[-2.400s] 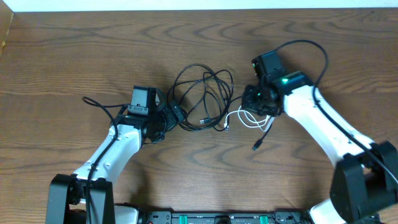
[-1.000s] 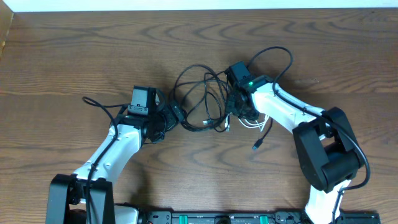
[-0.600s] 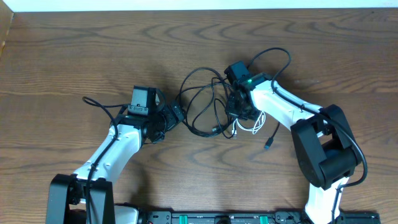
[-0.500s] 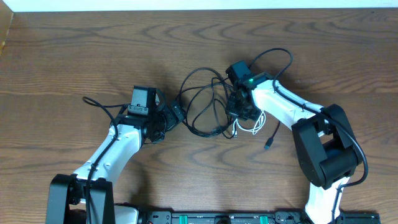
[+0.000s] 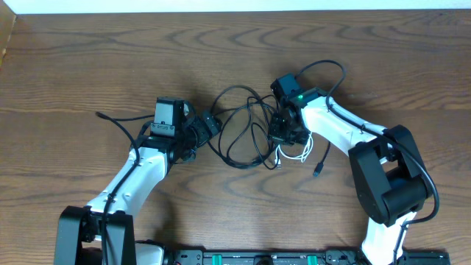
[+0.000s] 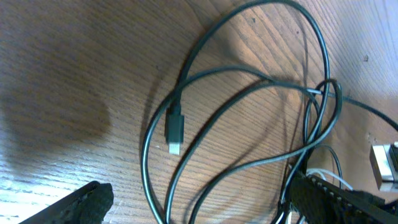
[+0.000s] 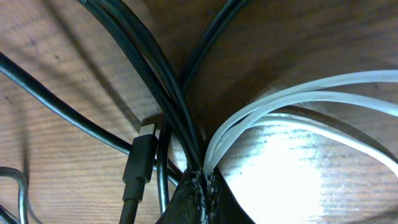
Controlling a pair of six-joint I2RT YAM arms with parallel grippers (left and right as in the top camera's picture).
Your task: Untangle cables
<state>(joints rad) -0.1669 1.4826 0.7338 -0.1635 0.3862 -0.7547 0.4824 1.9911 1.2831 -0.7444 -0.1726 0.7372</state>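
The three cables lie in one tangle in the middle of the wooden table. The black cables form wide loose loops, and the white cable is coiled in smaller loops at the edge of this tangle, on the right arm's side. The right gripper sits just at that edge with its fingers pressed together. In the right wrist view the white strands and at least one black strand run into the closed tips, so it seems to pinch the white cable there, maybe with a black strand caught too. The left gripper is at the opposite edge of the tangle, its fingers wide apart and holding nothing; a black plug with a metal tip lies free on the wood in front of it. Another plug end rests a little outside the tangle, beyond the white coil. I judge these cords light, soft and springy: they will follow any pull, and the loops will drag each other, not slide apart. The smooth jacket may slip in a thin pinch. The stiff plugs, or the cord just behind them, look like the better place to hold.
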